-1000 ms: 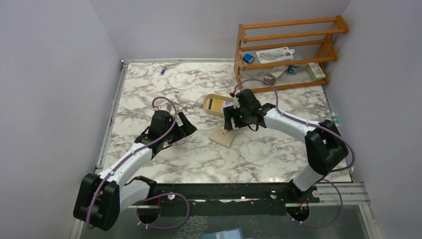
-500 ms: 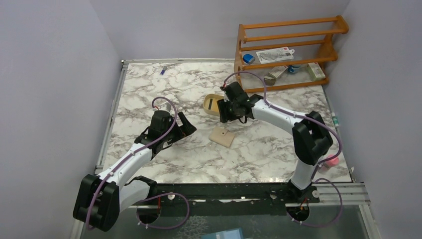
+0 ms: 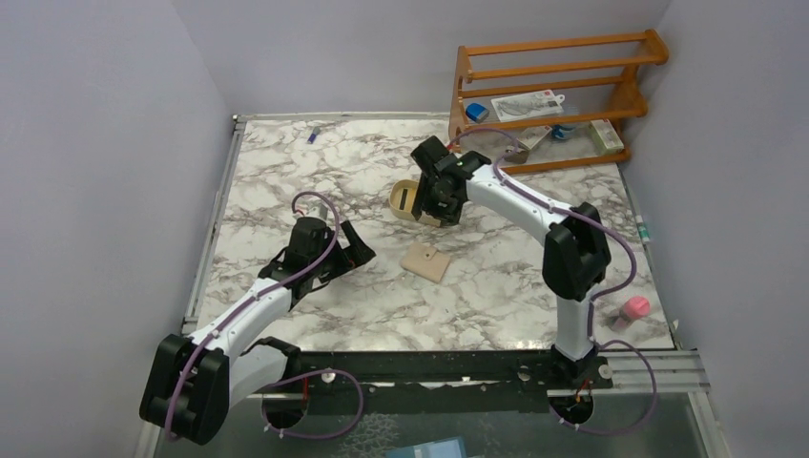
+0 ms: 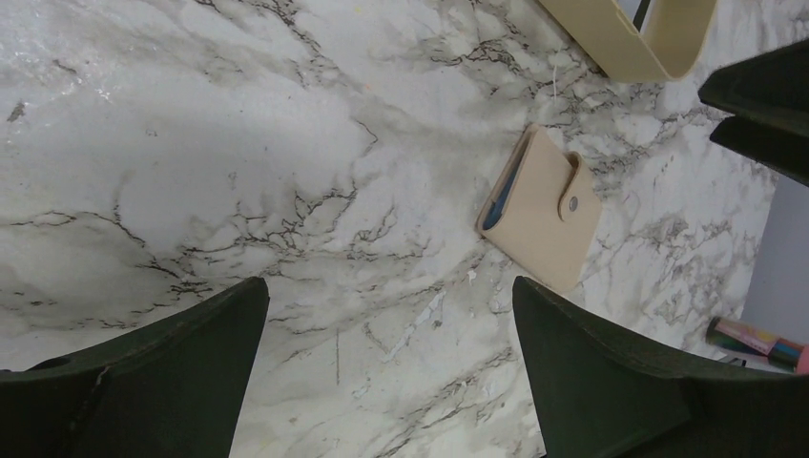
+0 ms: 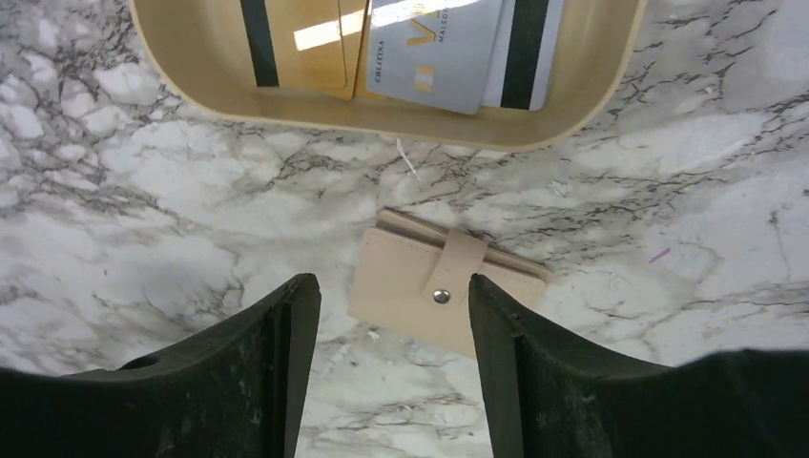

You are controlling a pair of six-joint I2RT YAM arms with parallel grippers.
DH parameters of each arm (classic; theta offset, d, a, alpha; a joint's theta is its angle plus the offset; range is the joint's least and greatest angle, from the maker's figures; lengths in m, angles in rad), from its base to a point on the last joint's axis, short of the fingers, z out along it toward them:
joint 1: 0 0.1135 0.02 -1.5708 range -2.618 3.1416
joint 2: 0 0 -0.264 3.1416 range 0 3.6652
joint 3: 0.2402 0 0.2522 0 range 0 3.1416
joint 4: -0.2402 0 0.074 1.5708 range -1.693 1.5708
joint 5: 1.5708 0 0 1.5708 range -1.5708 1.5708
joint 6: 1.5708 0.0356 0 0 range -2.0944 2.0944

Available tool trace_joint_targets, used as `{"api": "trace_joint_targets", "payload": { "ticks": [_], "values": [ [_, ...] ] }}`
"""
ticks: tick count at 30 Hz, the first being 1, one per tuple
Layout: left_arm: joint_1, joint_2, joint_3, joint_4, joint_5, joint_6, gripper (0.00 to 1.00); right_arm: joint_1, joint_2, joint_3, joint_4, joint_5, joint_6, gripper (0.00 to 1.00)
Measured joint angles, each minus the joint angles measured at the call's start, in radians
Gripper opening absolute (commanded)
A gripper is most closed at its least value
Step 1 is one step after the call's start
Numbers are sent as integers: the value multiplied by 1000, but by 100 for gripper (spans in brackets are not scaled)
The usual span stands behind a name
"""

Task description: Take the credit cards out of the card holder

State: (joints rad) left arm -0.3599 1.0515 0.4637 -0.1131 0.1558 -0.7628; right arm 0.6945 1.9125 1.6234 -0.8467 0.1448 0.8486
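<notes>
The card holder [image 3: 425,260] is a beige wallet lying folded shut on the marble, its snap tab across the top; it also shows in the left wrist view [image 4: 539,208] and the right wrist view [image 5: 444,291]. A yellow-orange credit card [image 5: 305,43] and a bluish-grey card [image 5: 434,48] lie in the oval tan tray [image 5: 382,124], with a third pale card partly under them. My right gripper [image 3: 431,202] hangs open and empty [image 5: 389,286] above the tray's near side. My left gripper [image 3: 355,250] is open and empty [image 4: 388,286], left of the wallet.
The tan tray [image 3: 401,194] sits just behind the wallet. A wooden rack [image 3: 553,95] with small items stands at the back right. A pink object [image 3: 634,307] lies near the right edge, and a purple pen [image 3: 313,134] at the back left.
My right gripper has moved from just above the wallet back and left to over the tray. The wallet and the left arm have stayed in place.
</notes>
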Motion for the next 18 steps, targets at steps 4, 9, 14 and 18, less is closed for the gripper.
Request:
{"api": "trace_joint_targets", "payload": {
  "ticks": [4,9,14,18],
  "values": [
    [0,-16,-14,-5,0,1,99,6,114,106,-98,13,100,57],
    [0,-48,-14,-32,-20,17,99,23,129,18,-154,-2,186,53],
    [0,-53,-14,-47,-29,29,99,34,118,-72,-153,-23,229,49],
    [0,-51,-14,-46,-29,37,99,37,103,-100,-141,-33,242,49]
  ]
}}
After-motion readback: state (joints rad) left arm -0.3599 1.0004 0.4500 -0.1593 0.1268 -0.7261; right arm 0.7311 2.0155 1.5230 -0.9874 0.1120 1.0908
